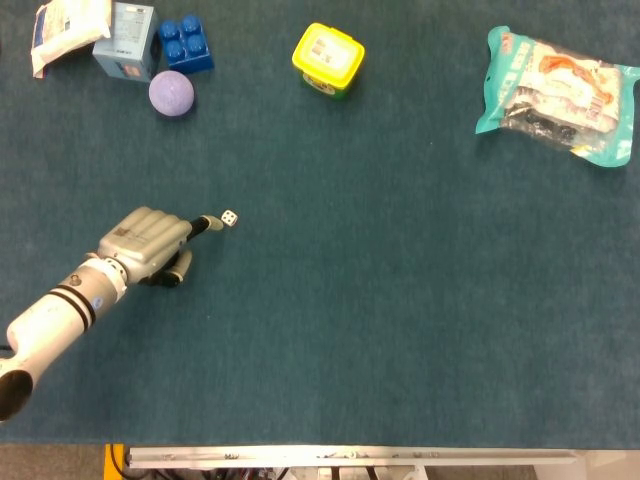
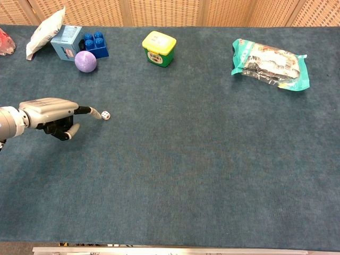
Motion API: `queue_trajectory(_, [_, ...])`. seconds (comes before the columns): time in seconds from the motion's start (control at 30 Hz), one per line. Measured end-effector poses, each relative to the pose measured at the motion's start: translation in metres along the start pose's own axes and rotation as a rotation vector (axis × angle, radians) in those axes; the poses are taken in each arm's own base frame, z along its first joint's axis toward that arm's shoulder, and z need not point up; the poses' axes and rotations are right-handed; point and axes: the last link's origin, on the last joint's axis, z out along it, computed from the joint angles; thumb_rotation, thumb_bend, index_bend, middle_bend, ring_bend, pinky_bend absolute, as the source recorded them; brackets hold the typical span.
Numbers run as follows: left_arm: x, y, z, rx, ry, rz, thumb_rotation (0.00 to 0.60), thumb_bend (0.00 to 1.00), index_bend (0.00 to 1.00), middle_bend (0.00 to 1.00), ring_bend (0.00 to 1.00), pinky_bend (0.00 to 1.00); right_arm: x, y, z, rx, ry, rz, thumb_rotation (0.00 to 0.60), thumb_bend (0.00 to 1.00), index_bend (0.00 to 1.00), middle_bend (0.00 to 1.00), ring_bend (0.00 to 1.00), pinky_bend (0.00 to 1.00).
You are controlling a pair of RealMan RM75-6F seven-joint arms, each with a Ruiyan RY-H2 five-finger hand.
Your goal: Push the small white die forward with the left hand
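Observation:
The small white die (image 1: pixel 229 217) (image 2: pixel 105 115) lies on the blue-green table cloth, left of the middle. My left hand (image 1: pixel 150 244) (image 2: pixel 53 113) lies just left of it, low over the cloth. One finger points straight out at the die, its tip at the die's left side; the other fingers are curled in and hold nothing. Whether the fingertip touches the die I cannot tell. My right hand shows in neither view.
At the far left stand a purple ball (image 1: pixel 171 94), a blue toy brick (image 1: pixel 186 43), a light blue box (image 1: pixel 125 39) and a white bag (image 1: pixel 66 28). A yellow-lidded tub (image 1: pixel 328 58) sits at the back middle, a teal packet (image 1: pixel 556 94) at the back right.

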Motion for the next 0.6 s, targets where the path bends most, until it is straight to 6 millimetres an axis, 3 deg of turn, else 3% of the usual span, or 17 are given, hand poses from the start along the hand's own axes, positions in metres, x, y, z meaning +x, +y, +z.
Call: queue_trajectory(0.6, [0.013, 0.011, 0.023, -0.012, 0.035, -0.037, 0.600, 0.71, 0.12, 1.00, 1.00, 1.00, 0.003, 0.008, -0.006, -0.020, 0.009, 0.005, 0.600, 0.44, 0.15, 0.34, 0.29, 0.33])
